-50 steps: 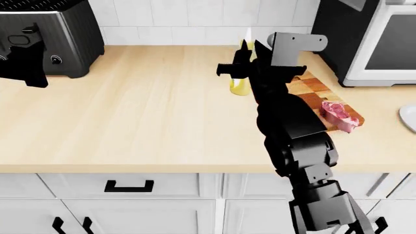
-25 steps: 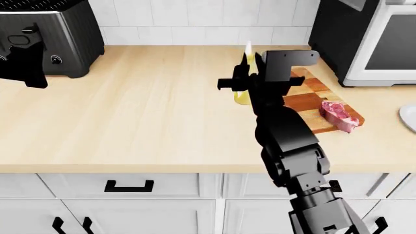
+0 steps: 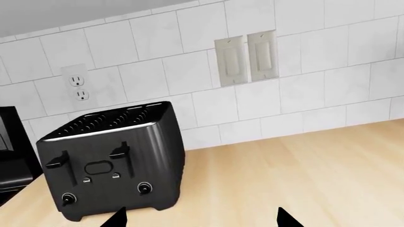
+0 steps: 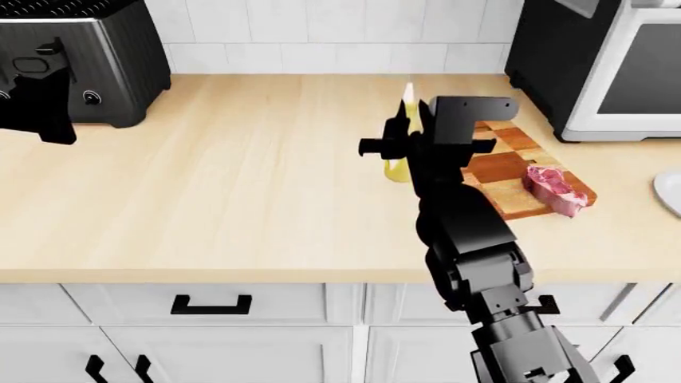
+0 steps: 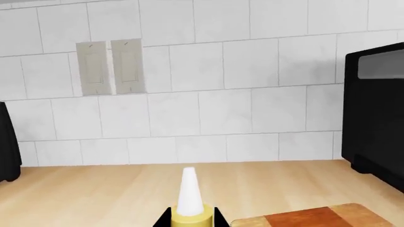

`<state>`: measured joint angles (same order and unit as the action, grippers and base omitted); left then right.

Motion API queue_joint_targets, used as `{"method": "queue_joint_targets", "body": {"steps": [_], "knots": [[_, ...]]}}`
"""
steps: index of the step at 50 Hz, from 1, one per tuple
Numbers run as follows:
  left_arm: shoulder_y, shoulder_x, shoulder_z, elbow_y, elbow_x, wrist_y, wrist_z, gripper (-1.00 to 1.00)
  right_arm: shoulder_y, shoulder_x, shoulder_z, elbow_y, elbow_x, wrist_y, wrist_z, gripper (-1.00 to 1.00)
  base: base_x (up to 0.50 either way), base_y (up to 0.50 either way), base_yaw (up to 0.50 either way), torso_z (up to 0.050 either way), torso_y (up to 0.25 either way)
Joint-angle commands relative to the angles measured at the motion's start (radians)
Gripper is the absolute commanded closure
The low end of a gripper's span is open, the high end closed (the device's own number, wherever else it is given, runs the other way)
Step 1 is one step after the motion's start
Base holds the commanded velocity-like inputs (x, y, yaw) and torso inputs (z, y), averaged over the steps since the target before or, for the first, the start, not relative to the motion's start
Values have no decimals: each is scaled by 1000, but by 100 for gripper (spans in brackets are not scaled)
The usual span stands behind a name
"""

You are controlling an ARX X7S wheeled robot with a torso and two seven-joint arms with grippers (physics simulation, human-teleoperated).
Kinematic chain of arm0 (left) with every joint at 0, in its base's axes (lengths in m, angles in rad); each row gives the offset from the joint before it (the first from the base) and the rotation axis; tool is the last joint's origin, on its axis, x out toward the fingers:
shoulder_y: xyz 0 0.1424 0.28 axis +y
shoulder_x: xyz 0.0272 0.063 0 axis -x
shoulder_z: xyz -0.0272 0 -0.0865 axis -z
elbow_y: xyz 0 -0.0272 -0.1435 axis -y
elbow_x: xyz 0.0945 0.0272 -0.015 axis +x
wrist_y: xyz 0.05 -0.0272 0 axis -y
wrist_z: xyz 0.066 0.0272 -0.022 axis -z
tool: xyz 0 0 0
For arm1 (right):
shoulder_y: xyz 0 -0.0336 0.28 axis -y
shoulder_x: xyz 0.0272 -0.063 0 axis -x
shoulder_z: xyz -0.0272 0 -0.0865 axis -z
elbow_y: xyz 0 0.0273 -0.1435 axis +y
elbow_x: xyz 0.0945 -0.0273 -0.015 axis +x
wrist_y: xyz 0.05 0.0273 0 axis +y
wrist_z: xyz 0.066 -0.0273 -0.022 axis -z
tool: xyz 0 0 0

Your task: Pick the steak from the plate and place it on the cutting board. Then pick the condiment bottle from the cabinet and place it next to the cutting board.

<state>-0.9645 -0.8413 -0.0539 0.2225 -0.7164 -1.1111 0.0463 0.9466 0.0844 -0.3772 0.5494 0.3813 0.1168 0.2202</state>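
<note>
The yellow condiment bottle [image 4: 397, 169] with a white tip stands upright just left of the checkered cutting board [image 4: 498, 166]; my right gripper [image 4: 396, 148] is shut on its neck. In the right wrist view the black fingers [image 5: 162, 220] press both sides of the condiment bottle [image 5: 188, 218], and the cutting board [image 5: 315, 219] lies beside it. Whether the bottle's base touches the counter is unclear. The pink steak [image 4: 554, 190] lies on the board's near right corner. Only a sliver of the white plate [image 4: 671, 191] shows at the right edge. My left gripper [image 4: 41, 100] hovers open at the far left.
A black toaster [image 4: 101, 48] stands at the back left, close behind my left gripper [image 3: 202, 220] in the left wrist view, where the toaster [image 3: 110, 161] fills the lower left. A black-and-white oven [image 4: 617, 64] sits at the back right. A tiled wall backs the wooden counter [image 4: 234, 191].
My right gripper has carried the condiment bottle lower and slightly nearer, beside the cutting board's left edge. The left arm and the steak have not moved.
</note>
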Motion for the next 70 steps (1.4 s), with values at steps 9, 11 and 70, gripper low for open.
{"method": "queue_joint_targets", "body": {"steps": [9,11,70], "knots": [[1,-3,3,-5,1,6,0,-100,6,-3,-14,41,-3,-28,0,100,0,0,0,0,0],[3,-4,0,-4,-1,6,-1,-100,5,-3,-16,44,-1,-31,0,100,0,0,0,0,0],[0,-12,0,-3,-11,8,-5,-100,4,5,-72,111,20,-68,20,-100,0,0,0,0,0]]}}
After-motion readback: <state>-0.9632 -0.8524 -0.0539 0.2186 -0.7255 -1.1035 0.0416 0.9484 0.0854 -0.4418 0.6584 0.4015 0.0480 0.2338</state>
